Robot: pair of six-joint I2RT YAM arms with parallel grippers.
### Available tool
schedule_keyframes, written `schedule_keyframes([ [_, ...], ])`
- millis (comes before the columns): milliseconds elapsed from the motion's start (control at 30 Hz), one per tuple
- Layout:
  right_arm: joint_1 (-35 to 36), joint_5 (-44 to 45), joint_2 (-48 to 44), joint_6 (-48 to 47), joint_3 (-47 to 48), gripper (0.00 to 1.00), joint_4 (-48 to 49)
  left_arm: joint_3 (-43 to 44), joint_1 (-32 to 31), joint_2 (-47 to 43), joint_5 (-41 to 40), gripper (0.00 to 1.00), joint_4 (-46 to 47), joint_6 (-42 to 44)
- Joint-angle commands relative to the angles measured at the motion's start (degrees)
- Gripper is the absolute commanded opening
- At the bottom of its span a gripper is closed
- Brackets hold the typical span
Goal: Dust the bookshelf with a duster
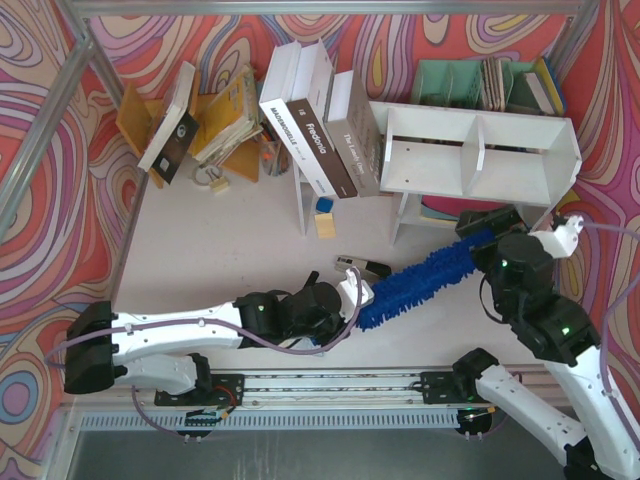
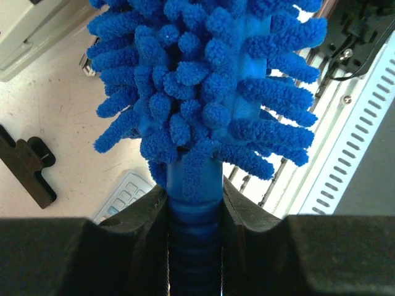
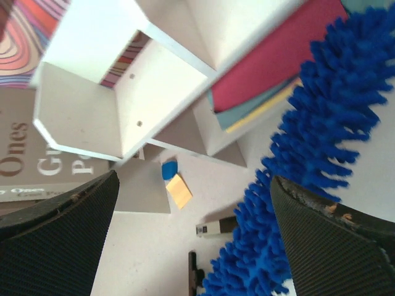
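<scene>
The left gripper (image 1: 352, 290) is clenched on the slim handle of the duster (image 1: 425, 280). The duster's fluffy blue head runs diagonally away to the right over the table (image 1: 230, 260). Its far end lies beneath the spread fingers of the right gripper (image 1: 487, 228), seemingly untouched by them. Just beyond stands the white bookshelf (image 1: 480, 150), with the duster's tip close before its right half.
</scene>
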Motion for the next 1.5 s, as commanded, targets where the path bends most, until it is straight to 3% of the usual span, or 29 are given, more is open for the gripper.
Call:
schedule_keyframes([
  [0, 0.02, -0.24, 2.81, -18.54, 6.13, 0.96, 8.28, 4.67, -2.58, 0.31, -3.35, 0.00, 0.73, -1.75],
  [167, 0.03, -3.61, 4.71, -29.70, 11.35, 0.97, 11.72, 5.18, -5.29, -1.80, -9.04, 0.00, -0.36, -2.19],
  [467, 0.01, -1.13, 2.56, -35.65, 12.85, 0.96, 15.14, 4.92, -6.50, -10.31, -19.02, 0.00, -4.43, -1.04],
  [767, 0.06, -0.71, -0.96, -32.54, 8.77, 0.96, 15.05, 7.77, -6.50, -16.34, -30.82, 0.00, -2.43, 0.51],
  [1067, 0.08, -3.88, -1.50, -25.45, 2.41, 0.96, 12.81, 10.36, -6.51, -15.12, -43.92, 0.00, 1.58, -3.34],
  [1467, 0.04, -4.75, 0.41, -22.45, -0.18, 0.96, 13.43, 15.45, -6.50, -7.76, -44.08, 0.00, 3.29, -14.49],
])
